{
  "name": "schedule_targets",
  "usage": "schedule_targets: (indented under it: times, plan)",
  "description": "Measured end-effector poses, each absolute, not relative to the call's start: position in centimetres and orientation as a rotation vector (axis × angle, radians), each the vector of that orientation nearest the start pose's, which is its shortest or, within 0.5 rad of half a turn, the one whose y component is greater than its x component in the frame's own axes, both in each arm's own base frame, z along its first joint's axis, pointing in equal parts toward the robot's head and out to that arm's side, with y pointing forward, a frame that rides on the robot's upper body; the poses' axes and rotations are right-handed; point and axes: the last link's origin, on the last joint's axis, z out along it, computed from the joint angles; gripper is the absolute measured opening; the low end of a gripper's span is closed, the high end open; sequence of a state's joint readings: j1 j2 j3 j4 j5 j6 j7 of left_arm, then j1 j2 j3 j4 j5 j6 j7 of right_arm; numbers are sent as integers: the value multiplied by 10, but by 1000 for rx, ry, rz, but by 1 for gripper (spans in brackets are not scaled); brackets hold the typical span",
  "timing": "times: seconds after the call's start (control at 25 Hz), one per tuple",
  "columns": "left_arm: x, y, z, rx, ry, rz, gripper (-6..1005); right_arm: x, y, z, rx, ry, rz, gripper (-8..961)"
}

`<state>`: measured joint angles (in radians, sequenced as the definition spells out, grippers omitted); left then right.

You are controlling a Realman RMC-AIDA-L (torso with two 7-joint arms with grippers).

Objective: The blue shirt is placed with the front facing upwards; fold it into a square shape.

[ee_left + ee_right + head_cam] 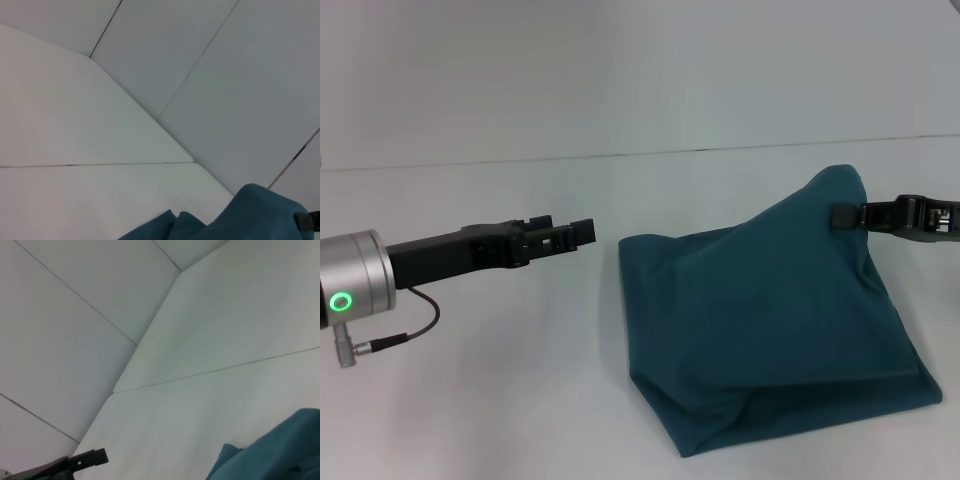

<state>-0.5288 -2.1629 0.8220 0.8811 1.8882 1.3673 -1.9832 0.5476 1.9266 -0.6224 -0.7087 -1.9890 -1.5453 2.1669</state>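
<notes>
Dark teal-blue cotton shirt point(760, 330) folded, plain side up, far right corner lifted, clamped by right gripper point(848, 215). Left gripper point(575, 234) left of shirt, apart from it; fingers open. White table point(500, 400) beneath.

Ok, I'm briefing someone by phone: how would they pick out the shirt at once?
On the white table, look right of centre for the blue shirt, a dark teal folded bundle. Its far right corner is lifted into a peak, pinched by the right claw; the left claw hangs apart.

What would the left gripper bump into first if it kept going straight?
Probably the shirt. The left gripper points toward its near edge, though depth is unclear and it may pass just above.
</notes>
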Motion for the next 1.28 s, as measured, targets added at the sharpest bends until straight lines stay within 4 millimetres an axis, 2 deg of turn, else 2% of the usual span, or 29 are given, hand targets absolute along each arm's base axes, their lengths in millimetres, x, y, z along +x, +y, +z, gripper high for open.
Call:
schedule_targets:
  times: [0.16,0.36,0.88,1.12,1.28]
  plan:
    - [-217,365,0,-2470,-1178,-845,888,282,360,82,-2324,1526,784,26]
    - [-217,365,0,-2475,-1180,-843,888,293,360,82,-2265,1542,751,26]
    - [-216,365,-1,-2473,-1185,-845,887,318,366,67,-2117,1571,633,27]
    - [-216,365,-3,-2474,-1195,-845,888,328,368,71,-2043,1549,619,27]
    - [-216,365,-3,-2475,-1194,-845,888,339,360,81,-2010,1546,631,185]
